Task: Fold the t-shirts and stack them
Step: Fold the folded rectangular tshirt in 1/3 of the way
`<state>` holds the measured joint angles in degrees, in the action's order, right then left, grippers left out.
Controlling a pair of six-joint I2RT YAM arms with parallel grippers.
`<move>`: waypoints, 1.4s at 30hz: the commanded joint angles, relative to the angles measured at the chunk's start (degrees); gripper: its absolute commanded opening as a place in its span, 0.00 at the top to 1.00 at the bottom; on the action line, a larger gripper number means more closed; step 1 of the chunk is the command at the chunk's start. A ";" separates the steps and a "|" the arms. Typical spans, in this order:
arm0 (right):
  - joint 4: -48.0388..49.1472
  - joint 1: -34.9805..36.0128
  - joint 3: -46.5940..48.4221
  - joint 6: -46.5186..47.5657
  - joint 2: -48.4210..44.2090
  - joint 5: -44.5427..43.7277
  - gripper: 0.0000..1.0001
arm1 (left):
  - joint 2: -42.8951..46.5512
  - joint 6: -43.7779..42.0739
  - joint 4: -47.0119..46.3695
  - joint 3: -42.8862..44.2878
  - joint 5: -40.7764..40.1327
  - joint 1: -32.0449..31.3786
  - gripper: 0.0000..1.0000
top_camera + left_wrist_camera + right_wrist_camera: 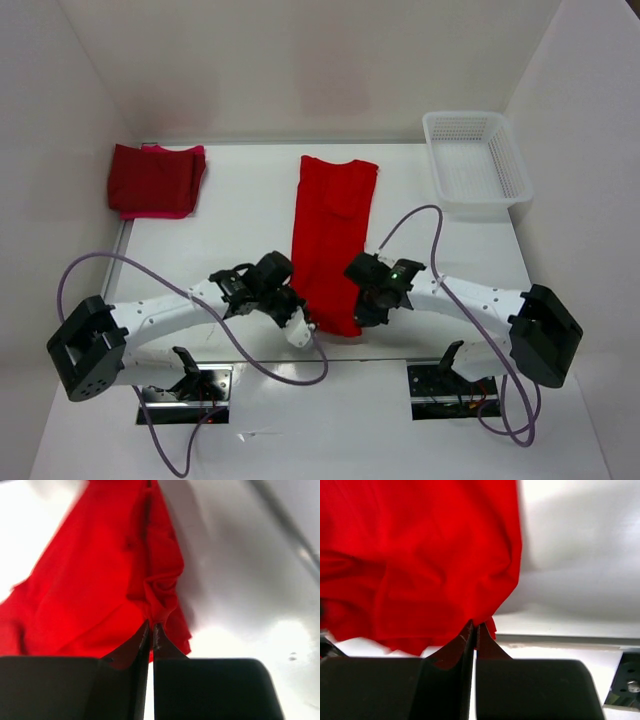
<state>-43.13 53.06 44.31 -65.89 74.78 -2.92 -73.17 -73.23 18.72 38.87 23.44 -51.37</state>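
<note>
Pinching near hem of red t-shirt (pixel 333 225) are left hand (pixel 151 630), right hand (pixel 474 628).

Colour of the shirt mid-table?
The shirt is bright red; top view shows it best.

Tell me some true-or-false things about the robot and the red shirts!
1. The left claw and the right claw both pinch the bright red shirt. True.
2. A shirt is inside the basket. False: the basket looks empty.
3. At the back left, the dark shirt lies on top of the pink shirt. True.
4. The bright red shirt sits on that pile. False: it lies apart from it, stretched out in the middle.
</note>
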 commanded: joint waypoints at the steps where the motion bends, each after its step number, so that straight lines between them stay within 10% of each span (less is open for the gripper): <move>1: -1.77 -4.61 4.72 4.45 -0.16 -2.70 1.00 | 1.89 5.20 2.55 3.92 4.24 4.07 0.94; 18: 6.92 -24.58 25.72 25.36 14.85 -2.80 1.00 | -5.75 20.84 -12.82 12.37 -1.73 16.04 0.95; 42: 8.86 -32.67 40.49 31.78 33.23 1.77 1.00 | -25.27 11.44 -25.30 23.18 1.43 22.55 0.91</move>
<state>-36.88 21.04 81.45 -36.49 107.55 -1.83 -97.47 -61.23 -1.89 60.49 22.02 -29.26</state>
